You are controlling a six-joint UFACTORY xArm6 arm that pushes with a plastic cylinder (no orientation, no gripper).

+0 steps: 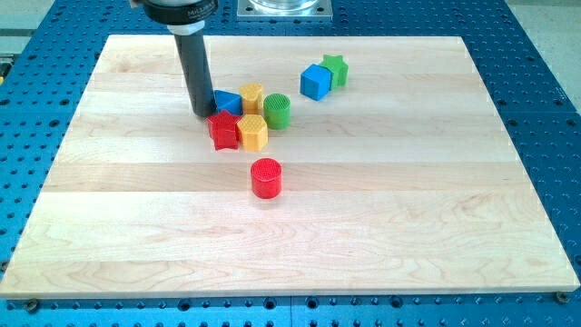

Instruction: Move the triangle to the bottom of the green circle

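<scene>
The blue triangle [228, 102] lies in a cluster near the board's upper middle. My tip [203, 113] stands just left of the triangle, touching or nearly touching it, and above-left of the red star-like block [222, 131]. The green circle [277, 111] stands at the right of the cluster, two blocks away from the triangle. Between them sit a yellow block [251, 95] and, lower, a yellow hexagon [252, 132].
A red cylinder [266, 177] stands alone below the cluster. A blue cube [315, 82] and a green star [335, 69] sit together at the upper right. The wooden board [408, 218] lies on a blue perforated table.
</scene>
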